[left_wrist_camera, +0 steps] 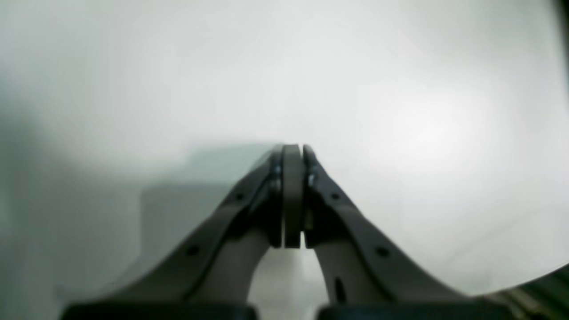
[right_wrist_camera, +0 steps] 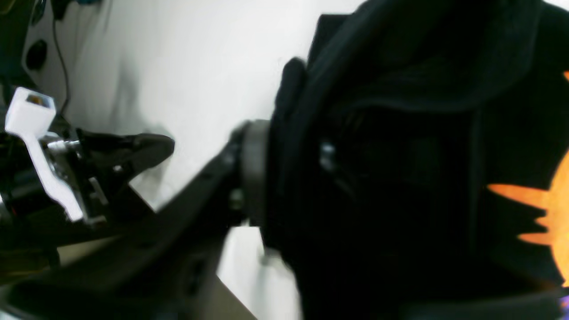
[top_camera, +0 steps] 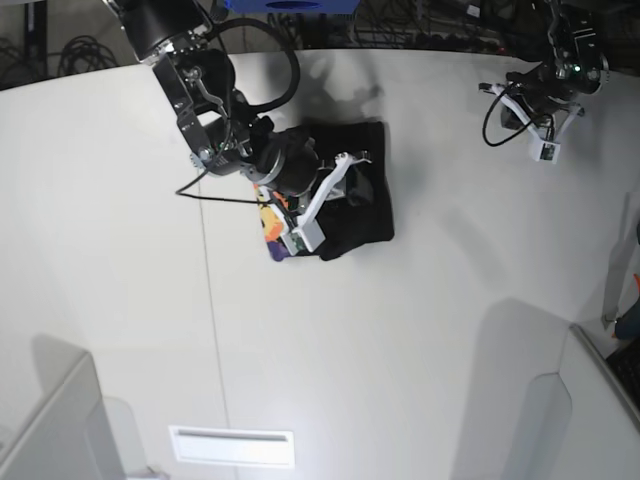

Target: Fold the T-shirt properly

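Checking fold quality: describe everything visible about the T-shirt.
The T-shirt is black, soft-looking cloth, folded into a compact, roughly square bundle on the white table. An orange sun-ray print with a purple patch peeks out at its left edge in the base view. The right gripper is on top of it, with cloth bunched between its jaws in the wrist view.

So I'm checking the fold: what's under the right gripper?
The T-shirt, a folded black bundle on the white table, with orange print peeking out. The right gripper hides the cloth directly beneath.
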